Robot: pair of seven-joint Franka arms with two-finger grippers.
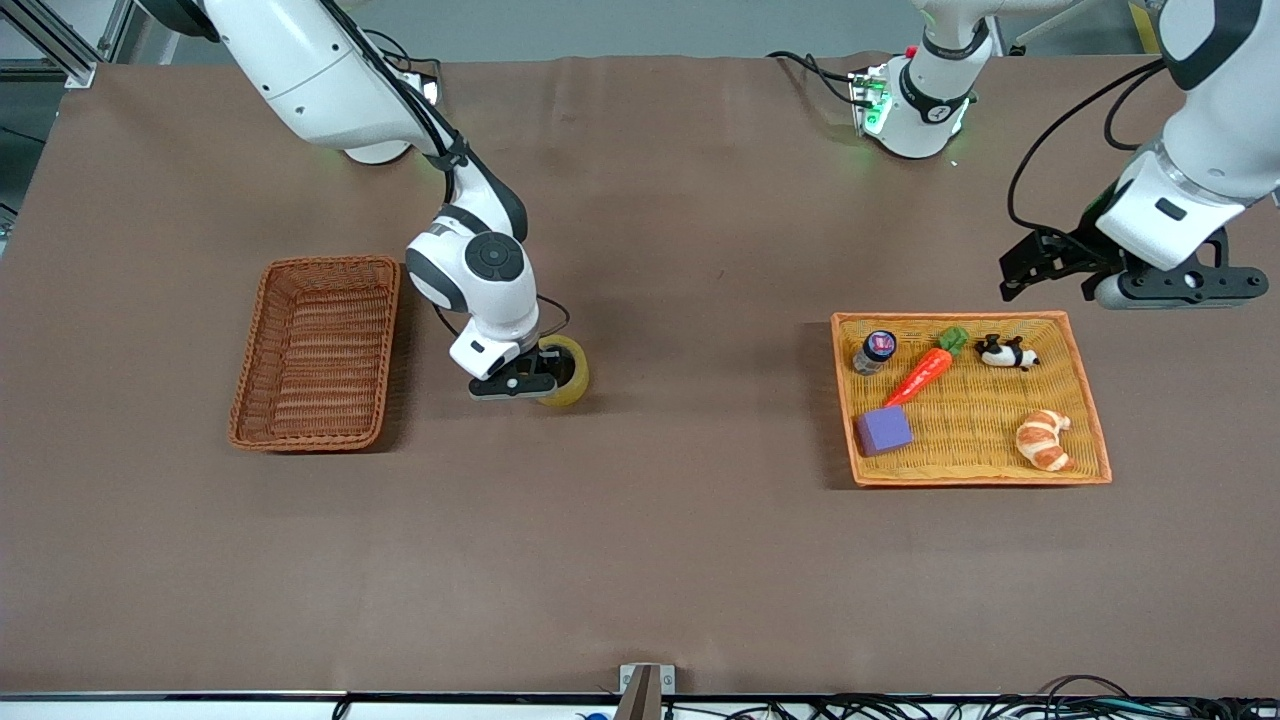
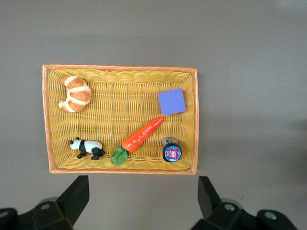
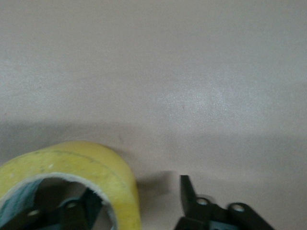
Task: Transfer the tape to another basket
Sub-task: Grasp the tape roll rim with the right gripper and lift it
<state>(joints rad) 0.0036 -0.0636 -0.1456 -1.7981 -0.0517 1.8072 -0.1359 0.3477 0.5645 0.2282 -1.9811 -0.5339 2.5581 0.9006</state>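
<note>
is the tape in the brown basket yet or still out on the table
Out. The tape lies on the table beside the brown basket, with the right hand straddling its wall.

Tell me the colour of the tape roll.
Translucent yellow tape with a grey inner core, clearest in the right wrist view.

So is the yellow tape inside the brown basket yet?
No, the tape sits on the table beside the basket, with the right gripper straddling its wall, one finger inside the ring.

Glossy translucent tape (image 1: 565, 371), woven wicker basket (image 1: 315, 350), matt brown table cover (image 1: 640, 540)
</note>
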